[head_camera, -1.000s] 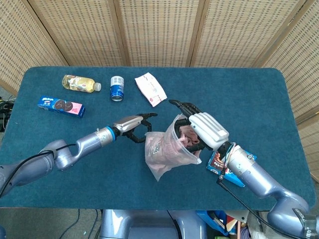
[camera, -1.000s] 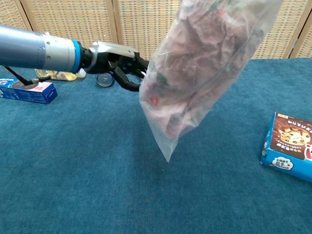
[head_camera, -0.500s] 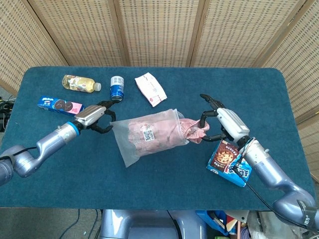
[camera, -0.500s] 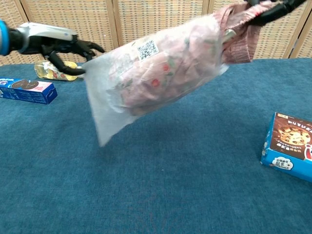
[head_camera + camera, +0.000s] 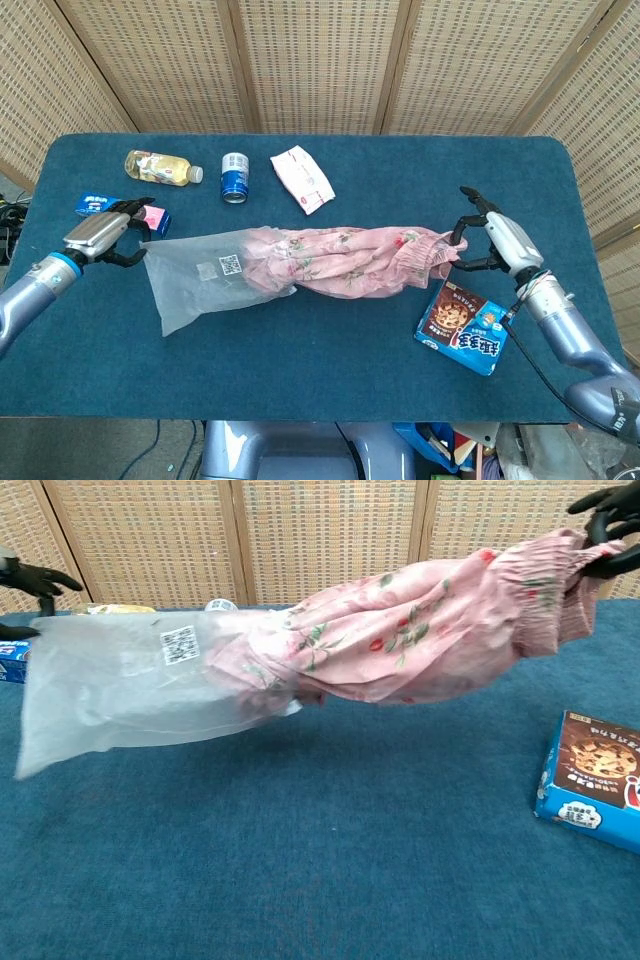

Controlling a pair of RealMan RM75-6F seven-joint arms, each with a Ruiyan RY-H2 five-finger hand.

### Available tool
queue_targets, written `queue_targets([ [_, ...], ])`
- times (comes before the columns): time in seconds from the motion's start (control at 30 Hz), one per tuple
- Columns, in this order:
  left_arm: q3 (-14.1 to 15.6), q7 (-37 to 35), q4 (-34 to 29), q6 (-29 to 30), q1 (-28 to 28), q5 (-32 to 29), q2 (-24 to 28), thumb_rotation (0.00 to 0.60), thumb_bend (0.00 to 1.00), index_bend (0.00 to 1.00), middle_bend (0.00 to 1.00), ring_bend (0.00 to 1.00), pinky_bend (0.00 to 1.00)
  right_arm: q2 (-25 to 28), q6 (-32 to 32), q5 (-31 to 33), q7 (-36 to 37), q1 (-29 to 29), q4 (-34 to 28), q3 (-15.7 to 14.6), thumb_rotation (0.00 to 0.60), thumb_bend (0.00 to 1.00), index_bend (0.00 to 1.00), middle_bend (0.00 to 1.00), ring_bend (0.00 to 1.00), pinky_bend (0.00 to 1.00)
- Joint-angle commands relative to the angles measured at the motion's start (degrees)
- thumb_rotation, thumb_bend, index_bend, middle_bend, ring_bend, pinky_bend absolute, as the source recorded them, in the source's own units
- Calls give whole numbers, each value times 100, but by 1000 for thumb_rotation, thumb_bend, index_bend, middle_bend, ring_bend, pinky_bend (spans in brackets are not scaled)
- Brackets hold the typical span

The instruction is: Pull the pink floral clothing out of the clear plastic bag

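garment: pink floral clothing point(image 5: 350, 260), soft, light; stretched mid-air, one end inside clear plastic bag point(image 5: 195, 280)
right hand point(image 5: 490, 243): pinching the free garment end
left hand point(image 5: 100, 238): gripping the bag's closed corner
handling: film likely slippery; keep grip on bunched fabric

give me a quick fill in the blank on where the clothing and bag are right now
The right hand holds the pink floral ____.
The left hand holds the clear plastic ____.
One end of the clothing is still ____ the bag.
The brown-and-blue box lies near the ____ arm.
Missing: clothing; bag; inside; right
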Motion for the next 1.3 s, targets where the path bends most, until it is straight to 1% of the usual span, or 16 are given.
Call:
queue_targets([
  [0.03, -2, 48, 96, 41, 165, -52, 74, 600, 693, 773, 0, 0, 0, -21, -37, 95, -39, -63, 131, -22, 600, 614, 764, 2, 0, 0],
  [0.2, -41, 166, 222, 56, 326, -95, 82, 600, 698, 775, 0, 0, 0, 12, -19, 96, -92, -130, 177, -26, 600, 613, 764, 3, 0, 0],
  [0.43, -168, 330, 386, 27, 542, -234, 79, 600, 703, 777, 0, 0, 0, 84, -32, 131, -146, -207, 206, -1, 600, 613, 764, 3, 0, 0],
  [0.6, -240, 411, 380, -48, 673, -317, 165, 600, 709, 777, 0, 0, 0, 110, 26, 130, -227, -266, 222, 17, 600, 613, 764, 4, 0, 0],
  [0.83, -330, 826, 683, -251, 996, -765, 302, 600, 717, 777, 0, 0, 0, 161, 48, 443, -500, -329, 408, 40, 600, 613, 764, 5, 0, 0],
  [0.93, -383, 817, 737, -283, 1100, -855, 298, 600, 717, 777, 0, 0, 0, 160, 40, 498, -554, -359, 434, 31, 600, 613, 764, 4, 0, 0],
  [0.97, -393, 792, 740, -287, 1120, -852, 297, 600, 717, 769, 0, 0, 0, 159, 41, 499, -564, -367, 434, 27, 600, 613, 764, 4, 0, 0],
  [1.0, -401, 754, 741, -280, 1149, -828, 298, 600, 717, 732, 0, 0, 0, 156, 45, 493, -578, -379, 430, 23, 600, 613, 764, 4, 0, 0],
  [1.03, -404, 731, 740, -271, 1167, -803, 298, 600, 708, 600, 0, 0, 0, 154, 52, 483, -587, -388, 426, 20, 600, 612, 725, 2, 0, 0],
  [1.07, -408, 696, 735, -254, 1192, -760, 299, 600, 643, 374, 0, 0, 0, 148, 81, 458, -608, -402, 418, 17, 600, 549, 602, 1, 0, 0],
  [1.1, -410, 664, 721, -241, 1207, -728, 301, 600, 567, 227, 0, 0, 0, 144, 115, 427, -632, -413, 412, 14, 600, 459, 476, 0, 0, 0],
  [1.13, -415, 602, 685, -220, 1228, -677, 310, 600, 428, 63, 0, 0, 0, 138, 181, 367, -682, -431, 404, 7, 600, 285, 256, 0, 0, 0],
  [1.17, -421, 553, 654, -197, 1243, -641, 321, 600, 292, 0, 0, 0, 0, 138, 220, 331, -731, -443, 393, -6, 600, 112, 93, 0, 0, 0],
  [1.2, -447, 453, 581, -93, 1285, -575, 353, 600, 234, 0, 0, 0, 0, 169, 309, 242, -878, -464, 354, -38, 600, 42, 31, 0, 0, 0],
  [1.23, -545, 369, 459, 246, 1388, -570, 406, 600, 188, 0, 0, 0, 0, 243, 541, 65, -1191, -504, 314, -91, 600, 1, 0, 0, 0, 0],
  [1.3, -619, 331, 292, 729, 1580, -519, 474, 600, 154, 0, 0, 0, 0, 276, 956, -59, -1554, -622, 179, -125, 600, 0, 0, 0, 0, 0],
])
